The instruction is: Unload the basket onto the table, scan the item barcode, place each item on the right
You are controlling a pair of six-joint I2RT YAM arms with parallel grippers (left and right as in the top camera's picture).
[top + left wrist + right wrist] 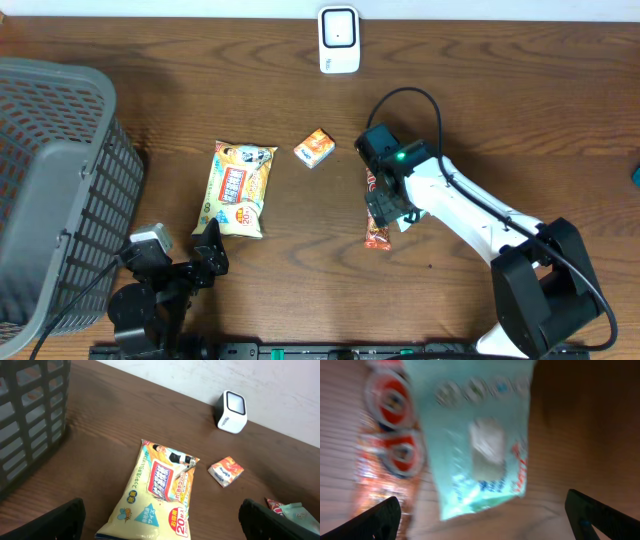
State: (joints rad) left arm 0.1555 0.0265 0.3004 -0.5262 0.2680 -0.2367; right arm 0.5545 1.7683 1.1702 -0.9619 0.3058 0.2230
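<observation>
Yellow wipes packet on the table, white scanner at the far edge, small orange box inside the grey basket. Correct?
No. The small orange box lies on the table, beside the yellow wipes packet, not in the grey basket; the overhead view shows it. The white scanner is as stated.

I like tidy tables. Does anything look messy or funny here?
Only one thing: a pale green packet lies slanted and seems to rest partly on top of the orange snack packet. Nothing looks spilled.

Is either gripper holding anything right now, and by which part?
Nothing is held. Left gripper open, empty; right gripper open, spread well clear of the teal packet below.
</observation>
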